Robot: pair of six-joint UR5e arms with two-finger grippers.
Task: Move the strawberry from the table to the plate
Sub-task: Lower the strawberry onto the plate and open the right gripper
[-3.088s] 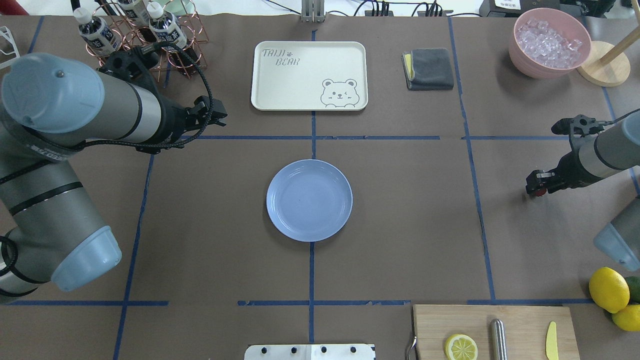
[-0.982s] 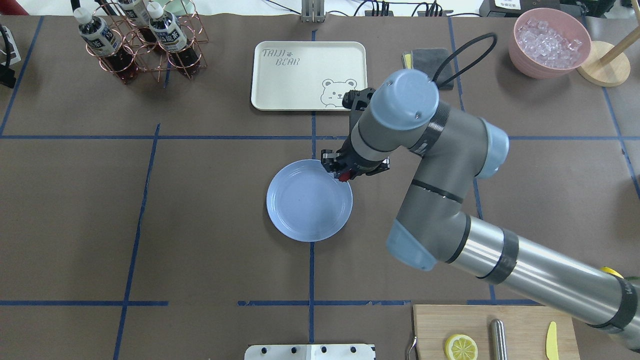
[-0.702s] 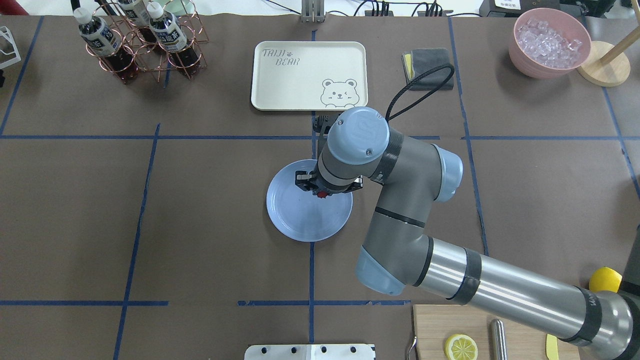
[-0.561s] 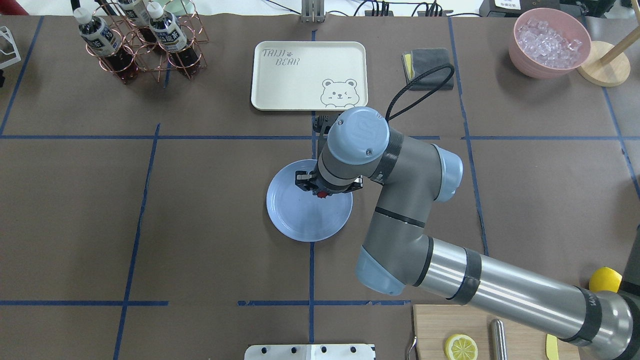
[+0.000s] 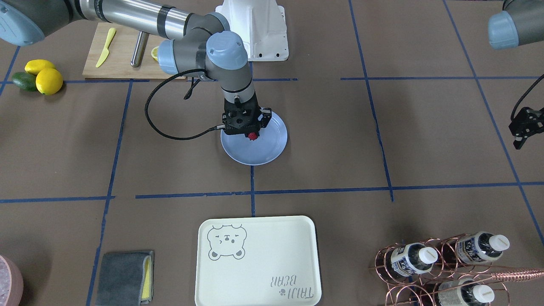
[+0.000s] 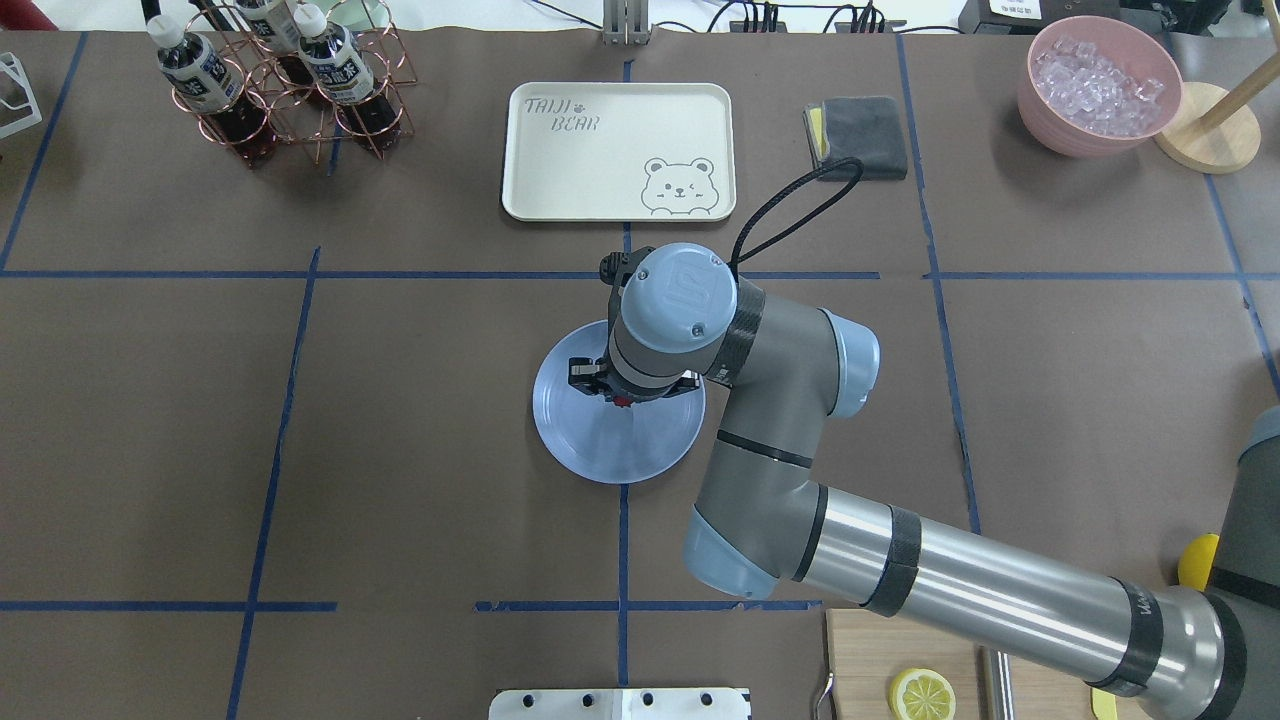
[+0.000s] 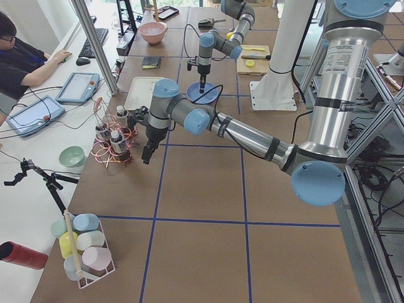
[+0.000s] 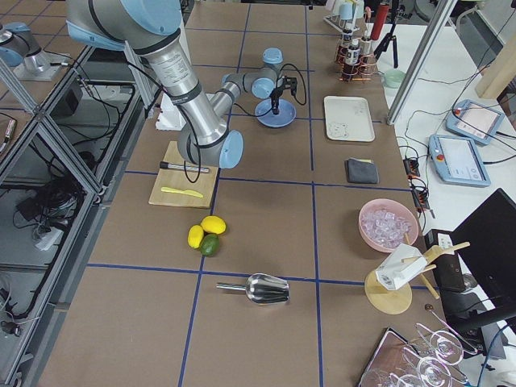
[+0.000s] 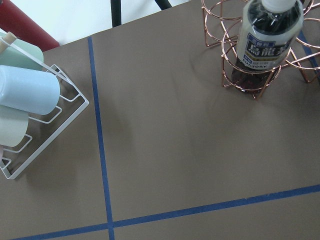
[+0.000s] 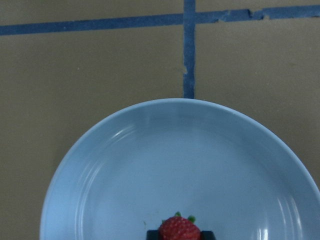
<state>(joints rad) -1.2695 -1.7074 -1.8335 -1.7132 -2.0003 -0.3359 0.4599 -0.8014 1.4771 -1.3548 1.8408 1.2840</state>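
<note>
The strawberry (image 10: 179, 229), small and red with a green cap, sits pinched between my right gripper's fingertips. That right gripper (image 6: 624, 392) (image 5: 251, 132) points straight down over the middle of the light blue plate (image 6: 600, 452) (image 5: 272, 148) (image 10: 150, 165) and is shut on the strawberry (image 5: 253, 136). Whether the berry touches the plate I cannot tell. The plate lies on the brown table (image 6: 400, 450) at a crossing of blue tape lines. My left gripper (image 5: 523, 129) hangs far off near the bottle rack, and its jaws are not clear.
A cream bear tray (image 6: 618, 150) lies beyond the plate, with a grey cloth (image 6: 860, 135) beside it. Bottles stand in a copper rack (image 6: 280, 90). A pink bowl of ice (image 6: 1100, 85), a cutting board with a lemon half (image 6: 921, 693) and lemons (image 5: 42, 76) sit at the edges.
My right arm carried the strawberry from the table's right side to the plate, then from its rim to over its middle. The left arm swung out of the overhead view.
</note>
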